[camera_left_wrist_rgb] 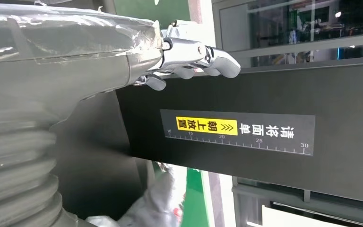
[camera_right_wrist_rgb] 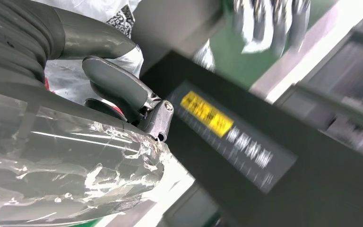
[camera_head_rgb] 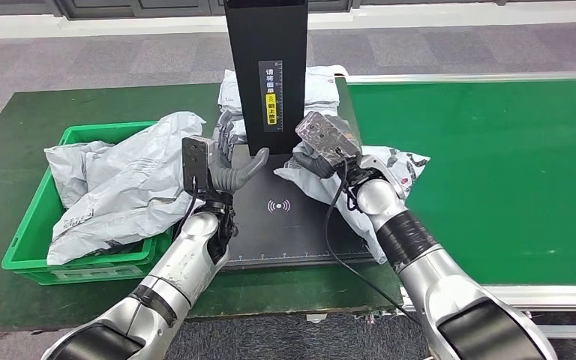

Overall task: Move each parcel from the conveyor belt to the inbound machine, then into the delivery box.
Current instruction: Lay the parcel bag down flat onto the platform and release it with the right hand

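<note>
Right hand (camera_head_rgb: 316, 156) grasping grey parcel (camera_head_rgb: 390, 174) beside scanner column (camera_head_rgb: 266, 67); left hand (camera_head_rgb: 229, 161) fingers released opposite, parcel lengthwise toward belt (camera_head_rgb: 495, 165).

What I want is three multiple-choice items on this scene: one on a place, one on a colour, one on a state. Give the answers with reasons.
1. Where does the green crate stand?
A. To the left of the black machine
B. On the belt to the right
C. On top of the column

2. What colour is the bright patch on the machine's label?
A. Red
B. Yellow
C. Blue

3. How is the left hand?
A. Gripping a parcel
B. Reaching into the crate
C. Open, holding nothing

Answers: 1 A, since the head view shows the crate left of the scan plate. 2 B, since the left wrist view shows a yellow patch. 3 C, since its fingers are spread beside the column with nothing in them.
</note>
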Controlling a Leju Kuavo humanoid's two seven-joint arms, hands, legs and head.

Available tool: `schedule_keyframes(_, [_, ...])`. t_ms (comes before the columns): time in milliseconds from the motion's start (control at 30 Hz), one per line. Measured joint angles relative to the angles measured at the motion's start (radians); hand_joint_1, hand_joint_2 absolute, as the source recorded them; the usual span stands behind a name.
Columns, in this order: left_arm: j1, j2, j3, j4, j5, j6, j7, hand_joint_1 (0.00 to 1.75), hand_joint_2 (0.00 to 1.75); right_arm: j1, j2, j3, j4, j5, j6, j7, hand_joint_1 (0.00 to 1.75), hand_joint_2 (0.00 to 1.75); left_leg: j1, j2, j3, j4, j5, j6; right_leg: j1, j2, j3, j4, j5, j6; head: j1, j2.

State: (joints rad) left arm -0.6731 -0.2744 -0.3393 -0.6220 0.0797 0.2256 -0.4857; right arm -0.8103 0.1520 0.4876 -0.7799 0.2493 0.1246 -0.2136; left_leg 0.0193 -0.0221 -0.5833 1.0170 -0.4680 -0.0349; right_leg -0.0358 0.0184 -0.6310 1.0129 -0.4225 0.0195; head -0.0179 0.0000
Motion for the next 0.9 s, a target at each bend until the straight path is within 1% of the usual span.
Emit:
schedule_keyframes(133, [-0.006, -0.010, 0.000, 0.001, -0.019, 0.002, 0.014, 0.00, 1.75, 0.011, 0.014, 0.050, -0.016, -0.027, 0.046, -0.014, 1.75, 1.75, 0.000, 0.000, 0.000, 0.000, 0.000, 0.000, 0.000, 0.001, 0.000, 0.000, 0.000, 0.000, 0.000, 0.000])
schedule_keyframes(233, [-0.018, -0.019, 0.001, 0.018, -0.033, -0.007, 0.021, 0.00, 1.75, 0.009, 0.038, 0.106, -0.031, -0.040, 0.035, -0.002, 1.75, 1.75, 0.000, 0.001, 0.000, 0.000, 0.000, 0.000, 0.000, 0.001, -0.001, 0.000, 0.000, 0.000, 0.000, 0.000])
schedule_keyframes(333, [-0.027, -0.021, 0.002, 0.037, -0.042, -0.013, 0.021, 0.00, 1.75, 0.005, 0.047, 0.141, -0.054, -0.056, 0.024, 0.001, 1.75, 1.75, 0.000, 0.000, 0.000, 0.000, 0.000, 0.000, 0.000, 0.000, 0.000, 0.000, 0.000, 0.000, 0.000, 0.000])
schedule_keyframes(467, [-0.029, -0.021, 0.005, 0.052, -0.043, -0.015, 0.015, 0.00, 1.75, 0.004, 0.049, 0.159, -0.068, -0.070, 0.017, 0.002, 1.75, 1.75, 0.000, 0.000, 0.000, 0.000, 0.000, 0.000, 0.000, 0.000, 0.000, 0.000, 0.000, 0.000, 0.000, 0.000])
schedule_keyframes(567, [-0.033, -0.021, 0.008, 0.058, -0.043, -0.016, 0.011, 0.00, 1.75, 0.004, 0.049, 0.166, -0.074, -0.079, 0.008, -0.016, 1.75, 1.75, 0.000, 0.000, 0.000, 0.000, 0.000, 0.000, 0.000, 0.000, 0.000, 0.000, 0.000, 0.000, 0.000, 0.000])
schedule_keyframes(700, [-0.042, -0.020, 0.013, 0.064, -0.044, -0.020, 0.002, 0.00, 1.75, -0.002, 0.050, 0.175, -0.086, -0.079, -0.008, -0.018, 0.00, 1.75, 0.000, 0.000, -0.001, 0.000, 0.000, 0.000, 0.000, 0.000, 0.000, 0.000, 0.000, 0.000, 0.000, 0.000])
schedule_keyframes(733, [-0.044, -0.019, 0.014, 0.065, -0.044, -0.022, 0.001, 0.00, 1.75, -0.003, 0.051, 0.177, -0.088, -0.077, -0.019, -0.012, 0.00, 1.75, 0.000, 0.000, -0.001, 0.000, 0.000, 0.000, 0.000, 0.000, 0.000, 0.000, 0.000, 0.000, 0.000, 0.000])
schedule_keyframes(867, [-0.052, -0.014, 0.018, 0.068, -0.062, -0.034, 0.006, 0.00, 1.75, 0.001, 0.053, 0.180, -0.101, -0.062, -0.098, 0.005, 0.00, 0.00, 0.000, 0.000, -0.001, 0.000, 0.000, 0.000, 0.000, -0.001, 0.000, 0.000, 0.000, 0.000, 0.000, 0.000])
schedule_keyframes(900, [-0.053, -0.011, 0.018, 0.069, -0.072, -0.036, 0.009, 0.00, 1.75, 0.006, 0.052, 0.180, -0.105, -0.055, -0.123, 0.009, 0.00, 0.00, 0.000, 0.000, -0.001, 0.000, 0.000, 0.000, 0.000, -0.001, 0.000, 0.000, 0.000, 0.000, 0.000, 0.000])
